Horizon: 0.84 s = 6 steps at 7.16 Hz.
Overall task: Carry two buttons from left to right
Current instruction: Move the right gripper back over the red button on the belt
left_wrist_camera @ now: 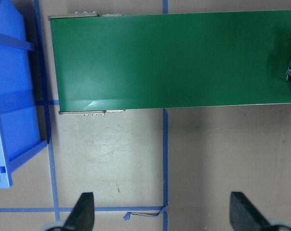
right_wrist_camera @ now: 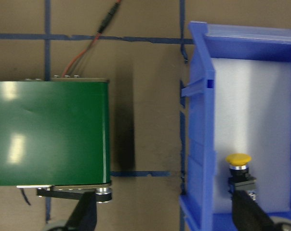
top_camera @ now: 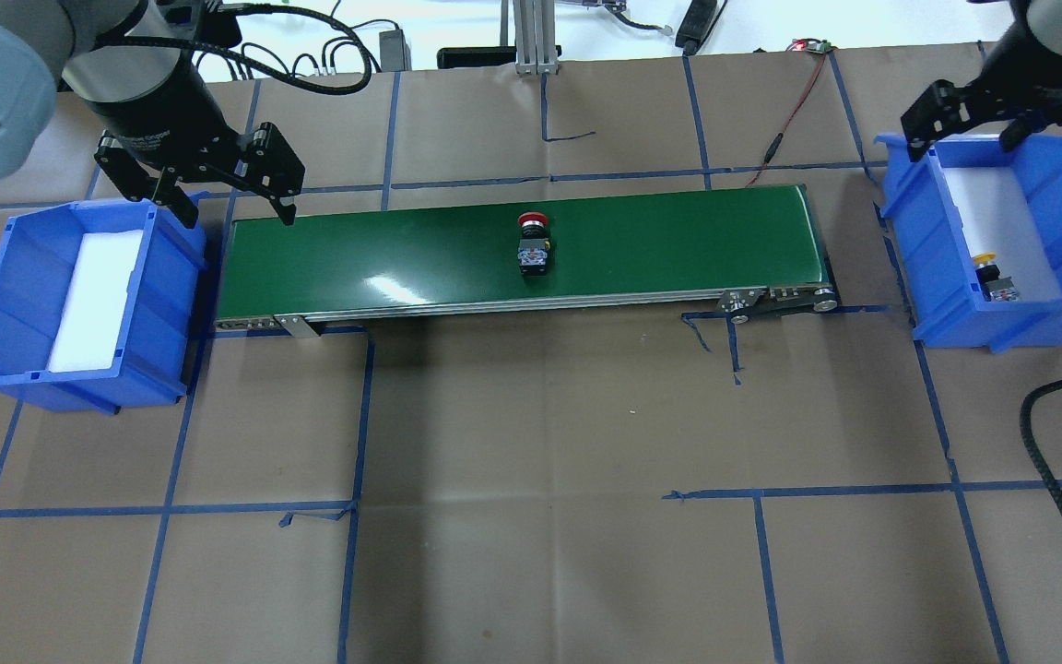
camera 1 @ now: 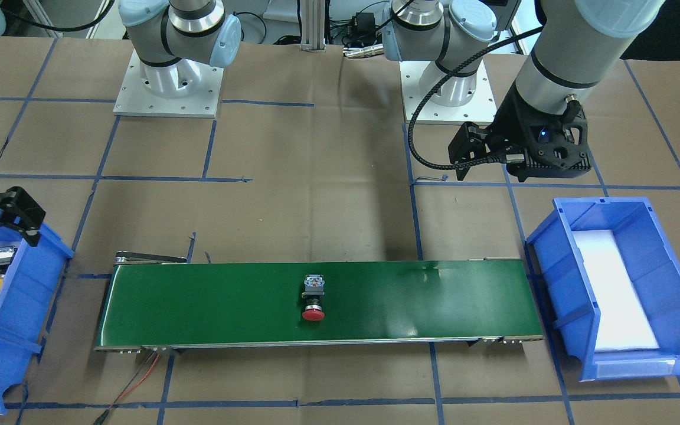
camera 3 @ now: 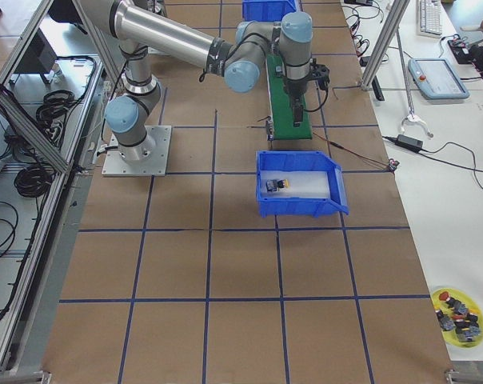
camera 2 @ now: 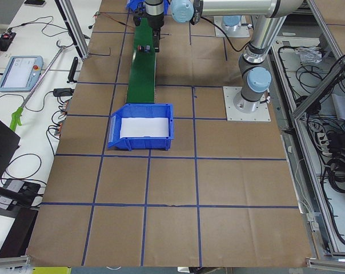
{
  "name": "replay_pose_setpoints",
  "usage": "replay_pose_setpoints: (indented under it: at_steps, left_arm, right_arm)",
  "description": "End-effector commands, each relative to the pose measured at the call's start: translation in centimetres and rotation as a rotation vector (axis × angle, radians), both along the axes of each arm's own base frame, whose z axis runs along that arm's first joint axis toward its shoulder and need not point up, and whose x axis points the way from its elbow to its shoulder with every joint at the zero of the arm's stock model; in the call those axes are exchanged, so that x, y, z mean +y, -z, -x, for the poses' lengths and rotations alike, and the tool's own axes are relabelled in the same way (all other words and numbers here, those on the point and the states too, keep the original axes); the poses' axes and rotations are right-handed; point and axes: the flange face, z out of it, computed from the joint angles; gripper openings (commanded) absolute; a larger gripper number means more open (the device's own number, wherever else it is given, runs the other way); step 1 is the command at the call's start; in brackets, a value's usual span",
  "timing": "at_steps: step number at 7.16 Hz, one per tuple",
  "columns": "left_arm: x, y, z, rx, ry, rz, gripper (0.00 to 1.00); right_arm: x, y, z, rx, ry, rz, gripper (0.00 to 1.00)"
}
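From the overhead camera you see the long green conveyor belt [top_camera: 383, 258] lying across the brown-papered, blue-taped worktop [top_camera: 531, 461], with the red-capped push-button [top_camera: 532, 244] on its side about midway along it, cap pointing away from the robot. The left end effector [top_camera: 238, 214] hangs over the belt's left end, beside the blue plastic bin on the robot's left [top_camera: 171, 304], with its fingers spread and nothing between them. That bin holds only a white foam pad [top_camera: 93, 300]. The right end effector [top_camera: 960, 129] hovers above the belt-side rim of the blue plastic bin on the robot's right [top_camera: 909, 240], likewise spread and empty. The yellow-capped push-button [top_camera: 992, 277] lies on the white padding inside that bin. The front-facing camera mirrors this for you: the red cap points toward the operators' side, and the yellow-capped one sits in the bin at that view's left edge. The left side camera shows the near bin with its white pad, and the right side camera shows the yellow-capped button inside the near bin. In the left wrist view the two dark fingertips [left_wrist_camera: 83, 211] stand wide apart over bare paper, and the red-capped button sits at the right edge. In the right wrist view the fingertips [right_wrist_camera: 85, 214] are equally wide apart, one of them just beside the yellow-capped button's body.
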Motion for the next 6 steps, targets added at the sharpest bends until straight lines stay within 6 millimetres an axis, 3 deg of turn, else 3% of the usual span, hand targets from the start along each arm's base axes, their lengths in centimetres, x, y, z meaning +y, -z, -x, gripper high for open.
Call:
replay_pose_setpoints:
  at_steps: [1, 2, 6]
  left_arm:
    - [0.0, 0.0, 0.0, 0.0, 0.003, 0.0, 1.0]
    - [0.0, 0.0, 0.0, 0.0, 0.006, 0.0, 1.0]
    - [0.1, -0.1, 0.0, 0.0, 0.007, 0.001, 1.0]
  right_arm:
    - [0.5, 0.0, -11.9, -0.036, 0.002, 0.015, 1.0]
    - [1.2, -0.1, -14.8, -0.051, 0.021, 0.019, 0.99]
    - [0.9, 2.1, -16.4, -0.123, 0.023, -0.024, 0.99]
